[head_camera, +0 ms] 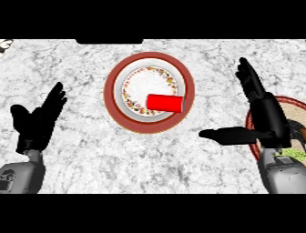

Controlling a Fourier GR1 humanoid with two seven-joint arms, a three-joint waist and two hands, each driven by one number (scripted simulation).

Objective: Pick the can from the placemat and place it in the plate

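Marble counter [75, 68] fills most of what we see, grey-white and veined from the near edge to the far one. Our two grey forearms come in from the near edge, one at each side. At the far right edge lies an oval placemat [305, 109] with a dark red border, partly hidden under our right arm. Near the middle, slightly toward the far side, sits the plate [130, 73], red-rimmed with a white centre and a ring of small coloured marks. Our right hand [267, 113] hangs over the placemat's left edge, its fingers straight and its thumb spread toward the left, holding nothing. Our left hand [38, 120] rests at the left, fingers straight and up. The red can [164, 103] lies on its side in the plate's near right part, apart from both hands.
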